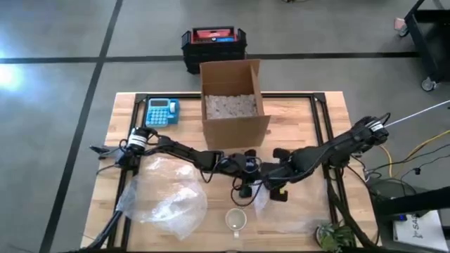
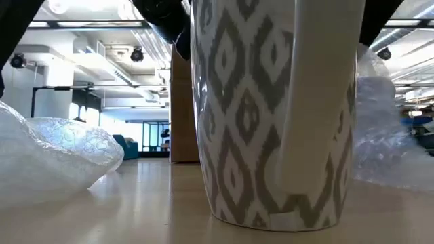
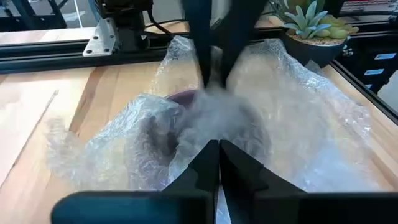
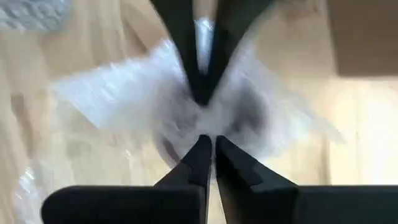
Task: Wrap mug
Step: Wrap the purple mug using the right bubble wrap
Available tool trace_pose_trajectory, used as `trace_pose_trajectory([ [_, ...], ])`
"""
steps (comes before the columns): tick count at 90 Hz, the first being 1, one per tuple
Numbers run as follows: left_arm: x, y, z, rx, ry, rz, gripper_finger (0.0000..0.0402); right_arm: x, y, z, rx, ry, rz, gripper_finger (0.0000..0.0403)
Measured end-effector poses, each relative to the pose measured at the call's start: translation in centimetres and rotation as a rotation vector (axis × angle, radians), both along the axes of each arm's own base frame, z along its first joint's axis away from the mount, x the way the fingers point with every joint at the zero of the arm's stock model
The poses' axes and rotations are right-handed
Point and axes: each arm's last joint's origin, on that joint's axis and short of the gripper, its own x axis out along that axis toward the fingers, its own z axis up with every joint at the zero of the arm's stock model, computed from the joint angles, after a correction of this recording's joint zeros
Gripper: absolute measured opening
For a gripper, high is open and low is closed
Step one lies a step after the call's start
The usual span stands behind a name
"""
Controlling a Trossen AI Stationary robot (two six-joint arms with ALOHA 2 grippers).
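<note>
From above, the mug [image 1: 237, 221] stands upright on the table [image 1: 126, 116], near its front edge, with both grippers just behind it: the left gripper [image 1: 246, 188] and right gripper [image 1: 261, 188] meet over a sheet of bubble wrap [image 1: 274, 204]. At table height, the patterned mug fills the frame. Each wrist view shows fingers pinched closed on the bubble wrap.

floor [image 1: 56, 42]: grey concrete crossed by dark tape lines | bench [image 1: 123, 112]: pale wood | ceiling [image 2: 102, 61]: lit by strip lights, ducts exposed | black crate [image 1: 214, 46]: set on floor
</note>
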Motion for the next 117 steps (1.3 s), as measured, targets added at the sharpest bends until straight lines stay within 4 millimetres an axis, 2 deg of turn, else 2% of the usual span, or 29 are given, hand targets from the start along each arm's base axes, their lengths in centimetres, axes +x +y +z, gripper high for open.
trace_pose_trajectory([
  [11, 0.0, 0.0, 0.0, 0.0, 0.0, 0.0, 0.0, -0.5, -0.3, -0.5, -0.03, 0.005, -0.031, 0.0001],
  [31, 0.0, 0.0, 0.0, 0.0, 0.0, 0.0, 0.0, 0.1, -0.1, -6.5, -0.045, 0.058, -0.033, 0.0002],
  [40, 0.0, 0.0, 0.0, -0.001, -0.001, -0.001, 0.0, 0.3, -0.1, -7.4, -0.055, 0.071, -0.05, 0.0016],
  [52, 0.0, 0.0, 0.0, -0.001, -0.001, -0.003, 0.0, 0.4, 0.0, -6.5, -0.041, 0.071, -0.041, 0.0063],
  [69, 0.0, 0.0, 0.0, -0.001, 0.001, -0.003, 0.0, 0.4, -0.1, -2.2, -0.038, 0.048, -0.016, 0.0132],
  [82, 0.0, 0.0, 0.0, -0.001, 0.001, -0.003, 0.0, -0.1, -0.3, -0.4, -0.037, 0.029, 0.002, 0.0162],
  [90, 0.0, 0.0, 0.0, -0.001, 0.002, -0.003, 0.0, -0.3, -0.5, 0.1, -0.04, 0.004, 0.006, 0.017],
  [98, 0.0, 0.0, 0.0, -0.001, 0.001, -0.003, 0.0, -0.3, -0.5, -0.3, -0.05, 0.004, -0.005, 0.017],
  [108, 0.0, 0.0, 0.0, -0.001, 0.002, -0.003, 0.0, 0.1, -0.2, -1.3, -0.053, 0.016, 0.001, 0.0154],
  [117, 0.0, 0.0, 0.0, 0.0, 0.002, -0.003, 0.0, -0.4, -0.3, -1.8, -0.057, 0.097, -0.042, 0.0134],
])
